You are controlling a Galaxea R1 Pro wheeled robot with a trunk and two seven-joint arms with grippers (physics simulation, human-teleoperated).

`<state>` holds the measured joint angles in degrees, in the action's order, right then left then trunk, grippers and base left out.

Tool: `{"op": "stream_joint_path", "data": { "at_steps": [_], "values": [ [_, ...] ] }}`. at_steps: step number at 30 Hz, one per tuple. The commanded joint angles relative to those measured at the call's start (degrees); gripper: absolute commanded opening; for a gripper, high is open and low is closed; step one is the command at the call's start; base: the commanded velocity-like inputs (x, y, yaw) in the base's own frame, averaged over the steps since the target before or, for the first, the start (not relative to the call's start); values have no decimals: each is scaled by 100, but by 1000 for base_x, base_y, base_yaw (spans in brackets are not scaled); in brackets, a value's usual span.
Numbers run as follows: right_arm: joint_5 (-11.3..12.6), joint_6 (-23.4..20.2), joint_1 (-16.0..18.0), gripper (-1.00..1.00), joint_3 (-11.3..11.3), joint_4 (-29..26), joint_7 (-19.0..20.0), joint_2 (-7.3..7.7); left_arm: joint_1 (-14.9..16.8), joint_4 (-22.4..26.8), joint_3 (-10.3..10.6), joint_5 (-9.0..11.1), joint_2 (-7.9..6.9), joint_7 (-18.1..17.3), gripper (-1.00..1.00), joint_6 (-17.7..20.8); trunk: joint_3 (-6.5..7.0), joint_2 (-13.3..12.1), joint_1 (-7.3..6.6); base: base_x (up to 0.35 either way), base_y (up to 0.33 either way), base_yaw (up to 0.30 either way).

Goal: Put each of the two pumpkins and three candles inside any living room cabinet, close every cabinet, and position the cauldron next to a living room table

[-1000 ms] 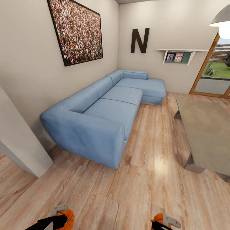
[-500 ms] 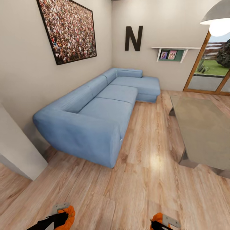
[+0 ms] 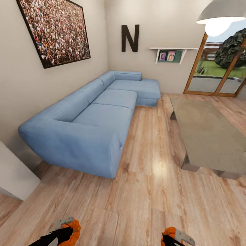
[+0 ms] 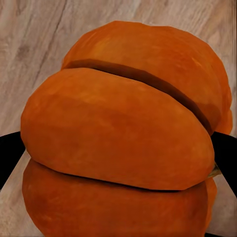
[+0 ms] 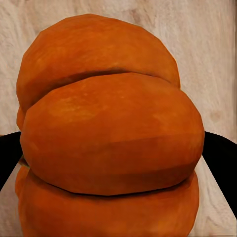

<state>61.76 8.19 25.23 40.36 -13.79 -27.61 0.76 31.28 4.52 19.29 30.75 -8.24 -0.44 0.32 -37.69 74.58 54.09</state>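
Each gripper carries one orange ribbed pumpkin low over the wood floor. At the bottom left of the head view my left gripper (image 3: 67, 233) is shut on a pumpkin (image 3: 73, 229); up close in the left wrist view, this pumpkin (image 4: 123, 138) sits between dark fingers (image 4: 9, 154). My right gripper (image 3: 173, 238) at the bottom right is shut on the other pumpkin (image 3: 168, 234), which the right wrist view (image 5: 109, 138) shows large. The grey low coffee table (image 3: 208, 135) stands ahead on the right. The candles, the cabinet and the cauldron are out of view.
A long blue corner sofa (image 3: 92, 126) runs along the left wall. A pale wall corner (image 3: 13, 174) juts in at the near left. Glass doors (image 3: 213, 73) stand at the far right. Wood floor (image 3: 150, 150) stretches between sofa and table.
The whole picture has shifted left as the camera turned right, bringing more of the table and the glass doors into view. Both grippers still hold their pumpkins.
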Motion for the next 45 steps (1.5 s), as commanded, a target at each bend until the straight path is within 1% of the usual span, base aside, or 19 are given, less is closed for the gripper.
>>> {"op": "stream_joint_path", "data": {
  "at_steps": [1, 2, 5, 8, 25, 27, 28, 30, 35, 42, 45],
  "values": [
    [63, 33, 2, -100, 43, -10, -34, 3, 1, 5, 48, 55, -3, -1, -100, 4, -5, 3, 0, 0, 0, -271],
    [73, 37, 2, -100, 42, -10, -34, 3, 1, 5, 48, 55, -3, -4, -100, 4, -5, 3, 0, 0, 0, -273],
    [224, 63, 5, -100, 43, -11, -34, 3, 1, 5, 48, 46, -2, -8, -100, 4, 2, 3, 0, 0, 0, -275],
    [318, 153, 4, -100, 42, -10, -34, 13, 1, 5, 48, 38, -2, -8, -100, -1, 16, 3, 0, 0, 0, -268],
    [354, 202, 5, -100, 42, -10, -26, 10, 1, 5, 48, 2, 7, -8, -100, -3, 138, 3, 0, 0, 0, -202],
    [354, 242, 4, -100, 42, -8, 25, 11, 1, 5, 48, 1, 7, -8, -100, -4, 154, 3, 0, 0, 0, -168],
    [359, 293, 6, -100, 42, -5, 128, 11, 1, 5, 48, 1, 7, -8, -100, -4, 162, 3, 0, 0, 0, -180],
    [418, 332, 5, -100, 42, -2, 260, 11, 1, 5, 48, -5, 7, -8, -100, -5, 176, 3, 0, 0, 0, -206],
    [582, 357, 5, -100, 42, 1, 329, 12, -2, 5, 48, -8, 13, -8, -100, -5, 187, 3, 0, 0, 0, -259],
    [608, 366, 4, -100, 42, 35, 335, 8, -7, 5, 48, -13, 12, -8, -100, -5, 188, 3, 0, 0, 0, -279],
    [609, 367, 3, -100, 42, 256, 386, 1, -8, 5, 48, -17, 8, -29, -100, -5, 188, 3, 0, 0, 0, -280]
  ]
}}
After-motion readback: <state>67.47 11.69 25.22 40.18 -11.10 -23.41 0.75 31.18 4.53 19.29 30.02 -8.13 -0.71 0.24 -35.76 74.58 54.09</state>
